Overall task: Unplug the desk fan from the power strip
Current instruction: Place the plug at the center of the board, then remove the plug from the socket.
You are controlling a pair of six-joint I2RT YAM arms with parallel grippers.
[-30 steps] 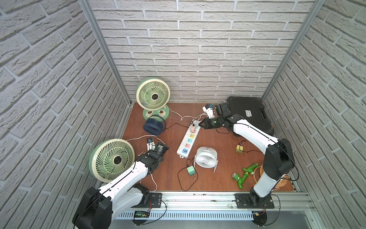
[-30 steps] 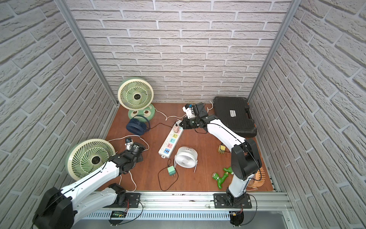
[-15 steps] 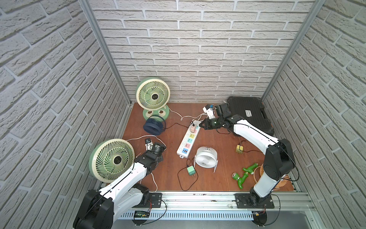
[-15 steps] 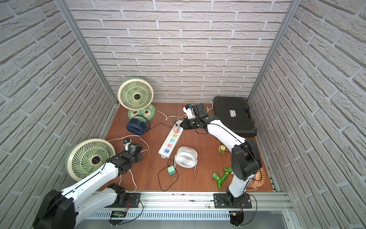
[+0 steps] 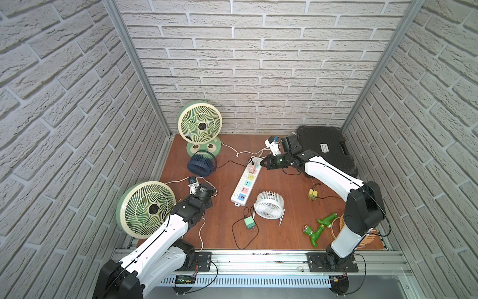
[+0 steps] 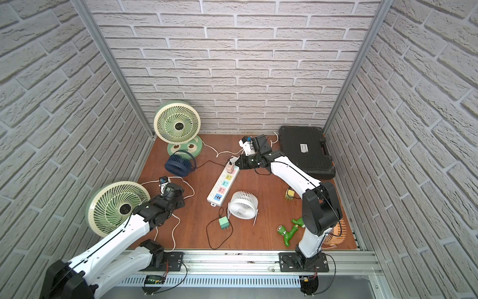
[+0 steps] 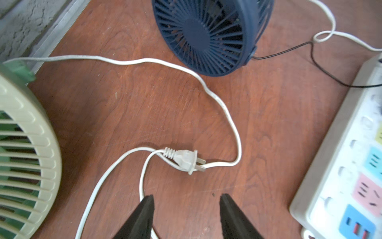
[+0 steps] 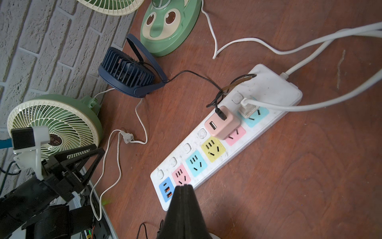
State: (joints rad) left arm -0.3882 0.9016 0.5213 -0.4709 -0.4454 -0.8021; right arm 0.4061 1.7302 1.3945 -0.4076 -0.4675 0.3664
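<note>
Left wrist view: left gripper [image 7: 187, 196] jaws apart, empty, near a loose plug [image 7: 185, 159]; right gripper [image 8: 183, 187] jaws pressed together above the power strip [image 8: 272, 87]; label on the black case [image 5: 310, 137] unreadable.

A: What chg'd w/ the left gripper [image 7: 187, 196]?
B: Jaws spread. They were nearly shut a sec ago, then wider, and ended clearly apart.
A: Arm shifted?
B: Barely. The wrist crept a touch toward the green fan [image 5: 146, 209].
A: And the white plug [image 7: 185, 159]?
B: By the end it lay loose on its own cord [image 7: 219, 164], just ahead of the fingertips, untouched.
</note>
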